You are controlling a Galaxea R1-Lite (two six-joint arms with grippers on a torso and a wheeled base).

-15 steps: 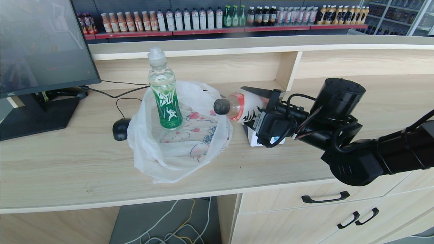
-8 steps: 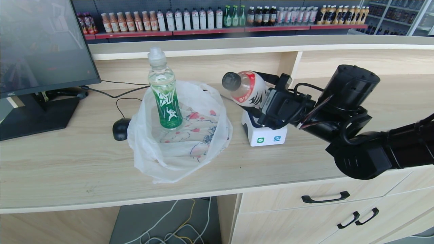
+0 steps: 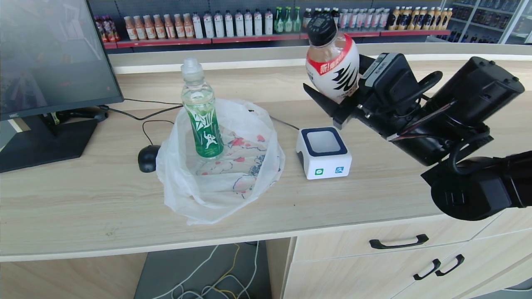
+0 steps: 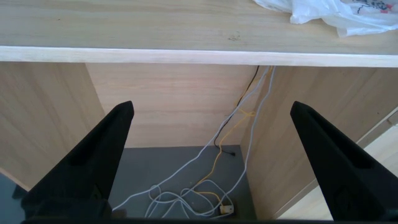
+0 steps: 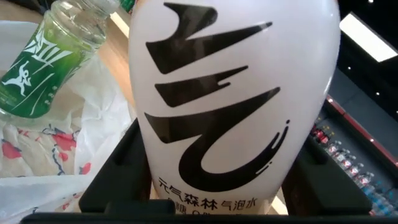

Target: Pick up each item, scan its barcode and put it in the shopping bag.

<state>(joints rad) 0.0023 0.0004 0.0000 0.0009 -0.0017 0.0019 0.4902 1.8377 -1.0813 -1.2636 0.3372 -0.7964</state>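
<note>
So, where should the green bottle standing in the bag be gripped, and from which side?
The green bottle stands upright and its clear shoulder rises above the plastic of the shopping bag, so probably grip there, under the cap, jaws coming level from the robot's side, where the rim lies lowest.

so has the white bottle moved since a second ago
Yes. The white bottle, held by the right gripper, has gone up and tipped upright: it was lying sideways just over the scanner, and now it is cap-up, well above it.
</note>
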